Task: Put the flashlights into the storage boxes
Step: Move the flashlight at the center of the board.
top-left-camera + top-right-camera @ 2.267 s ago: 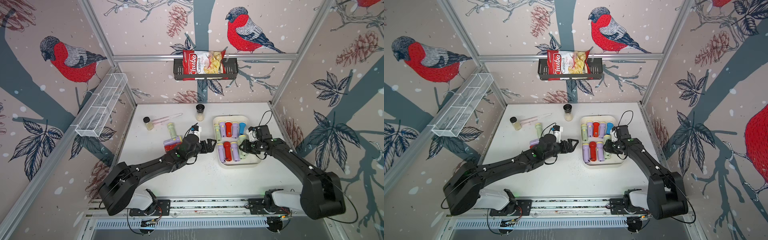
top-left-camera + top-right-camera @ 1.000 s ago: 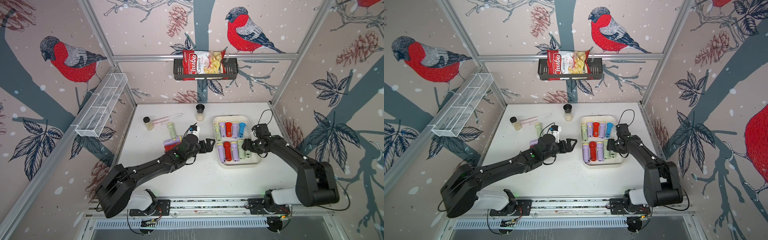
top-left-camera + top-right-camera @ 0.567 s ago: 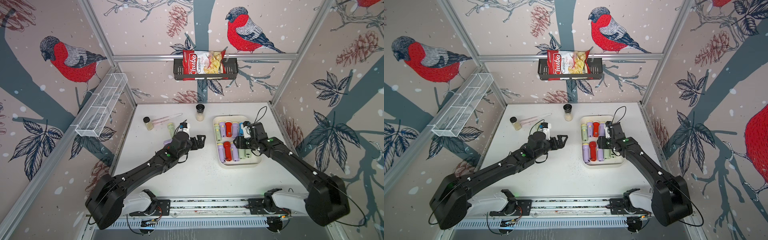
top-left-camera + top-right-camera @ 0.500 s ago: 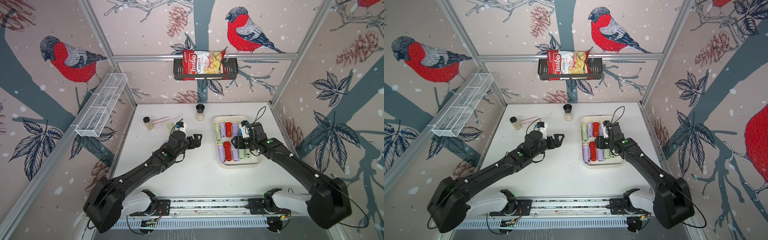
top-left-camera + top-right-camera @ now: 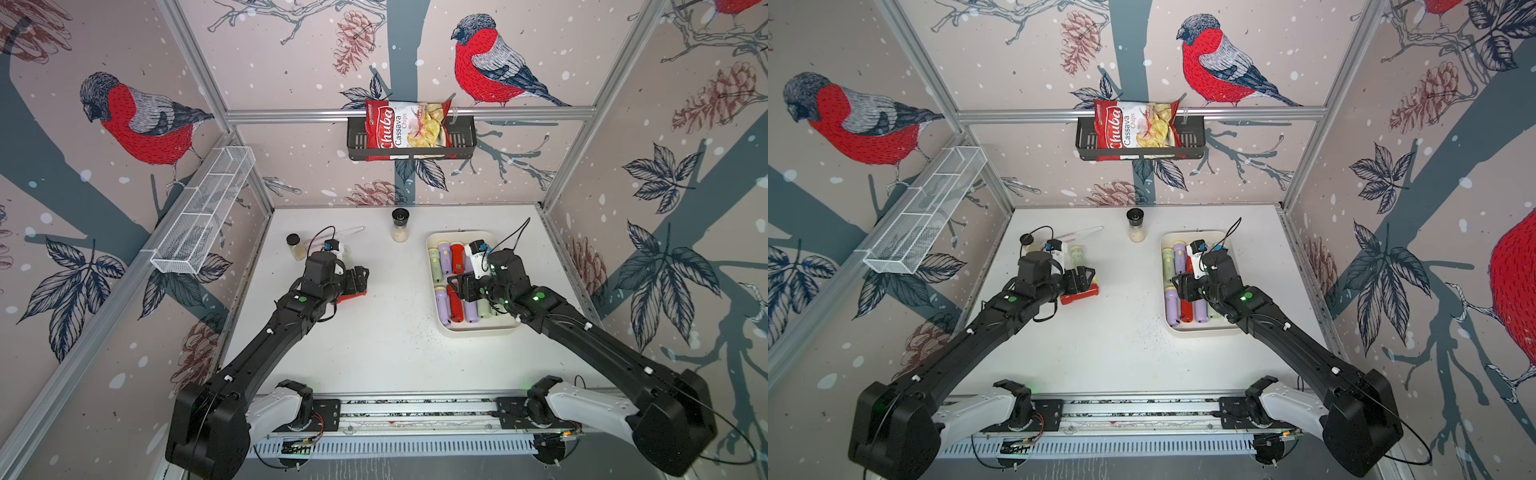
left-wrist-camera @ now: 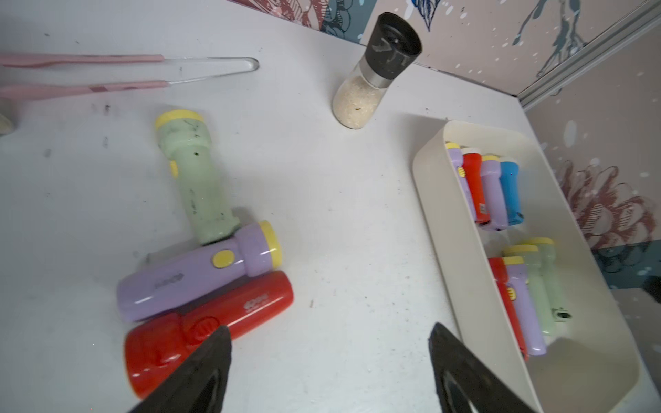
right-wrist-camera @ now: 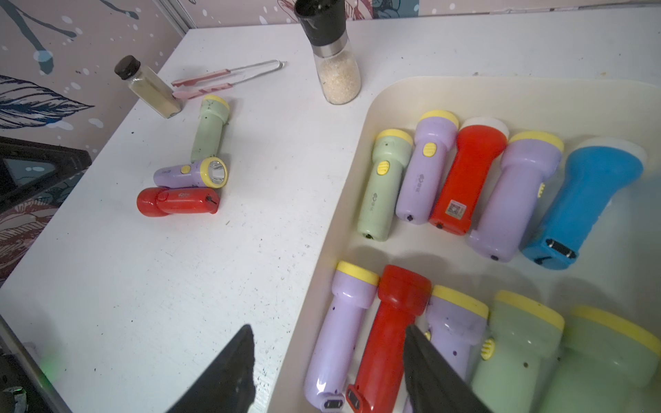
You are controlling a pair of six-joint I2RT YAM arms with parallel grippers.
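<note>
The white table (image 5: 374, 353) carries everything; the tray (image 5: 478, 330) sits on the right arm's side of it, near the back.

The right arm reaches over the tray's near half. The right gripper (image 5: 461, 289) hangs above the tray's inner long edge, jaws apart with nothing between them. In the wrist view one finger (image 7: 236, 368) is over bare table just outside the tray wall, and its partner is over the near row.

The left arm ends well apart from the tray, across open table. The left gripper (image 6: 329, 327) is also spread and empty. One finger (image 6: 200, 364) overlaps the red flashlight's head in the wrist view; I cannot tell whether they touch.

A black basket (image 5: 461, 141) holding a chips bag (image 5: 405, 129) hangs on the wall behind the tray.

Ten flashlights (image 7: 465, 178) lie in the tray in two rows of five, the blue flashlight (image 7: 586, 200) at the far row's outer end.

Three more lie on the table, well apart from the tray. The red flashlight (image 6: 211, 321) and lilac flashlight (image 6: 200, 271) lie side by side and touching, the lilac head towards the tray and the red head away. The green flashlight (image 6: 193, 178) butts its tail against the lilac one.

A grinder (image 5: 400, 226) stands just off the tray's far inner corner. Tongs (image 5: 345, 232) and a jar (image 5: 295, 247) lie beyond the three, farther from the tray.
</note>
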